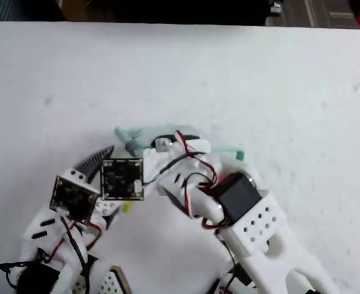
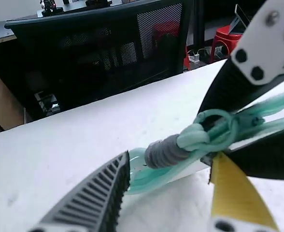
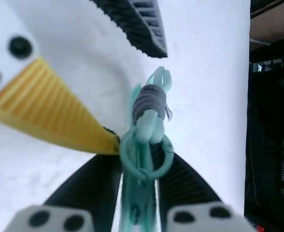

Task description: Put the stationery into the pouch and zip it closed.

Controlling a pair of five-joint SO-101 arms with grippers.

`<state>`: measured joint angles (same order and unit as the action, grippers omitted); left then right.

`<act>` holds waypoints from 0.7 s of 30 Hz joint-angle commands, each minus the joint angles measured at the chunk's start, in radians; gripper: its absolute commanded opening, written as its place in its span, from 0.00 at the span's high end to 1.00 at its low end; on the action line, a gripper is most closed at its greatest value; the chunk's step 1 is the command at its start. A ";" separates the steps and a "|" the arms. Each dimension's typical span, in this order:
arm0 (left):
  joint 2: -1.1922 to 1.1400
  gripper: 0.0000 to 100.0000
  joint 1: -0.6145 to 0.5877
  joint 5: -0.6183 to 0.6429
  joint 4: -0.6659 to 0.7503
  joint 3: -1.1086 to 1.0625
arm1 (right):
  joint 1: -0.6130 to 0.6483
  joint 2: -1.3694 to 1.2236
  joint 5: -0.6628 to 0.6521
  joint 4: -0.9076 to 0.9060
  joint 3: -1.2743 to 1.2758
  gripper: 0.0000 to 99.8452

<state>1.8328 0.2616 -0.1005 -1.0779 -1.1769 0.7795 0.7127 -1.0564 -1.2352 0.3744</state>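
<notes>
Mid-tabletop (image 1: 247, 79), near side: mint pouch (image 1: 127, 136), long axis left-right, mostly under the right arm. Its corded zip pull (image 2: 200, 135) points left. Right gripper (image 3: 142, 165) fingers are clamped on the pouch's end, just behind the zip pull. Left gripper (image 2: 171, 163) fingers are apart, astride it. Open white surface far, left and right.

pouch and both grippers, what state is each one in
pouch: held up by the right gripper, cannot tell if zipped
right gripper: shut on the pouch
left gripper: open, straddling the pouch's cord loop
</notes>
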 commanded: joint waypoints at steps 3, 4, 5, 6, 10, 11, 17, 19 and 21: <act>-0.007 0.71 0.166 -0.017 -0.009 0.012 | 0.008 0.062 -0.012 -0.005 -0.011 0.98; -0.007 0.71 0.199 -0.041 -0.028 0.009 | 0.010 0.082 -0.012 -0.005 -0.009 0.98; -0.007 0.71 0.223 -0.064 -0.049 0.011 | 0.018 0.108 -0.012 -0.005 -0.008 0.98; -0.007 0.71 0.236 -0.080 -0.064 0.015 | 0.021 0.140 -0.012 -0.013 -0.008 0.98; -0.005 0.72 0.245 -0.063 -0.072 0.041 | 0.024 0.277 -0.012 -0.047 -0.006 0.98; -0.005 0.72 0.251 -0.055 -0.069 0.046 | 0.022 0.302 -0.012 -0.047 -0.002 0.98; -0.005 0.88 0.335 -0.035 -0.058 0.071 | 0.022 0.371 -0.009 -0.047 0.071 0.98; -0.005 0.93 0.389 -0.038 -0.060 0.069 | 0.022 0.381 -0.008 -0.047 0.080 0.98; -0.005 0.94 0.418 -0.048 -0.061 0.077 | 0.022 0.395 -0.005 -0.047 0.080 0.98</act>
<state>1.8328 0.6222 -0.1465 -1.1362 -1.1462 0.7825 1.0748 -1.0518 -1.2904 0.4664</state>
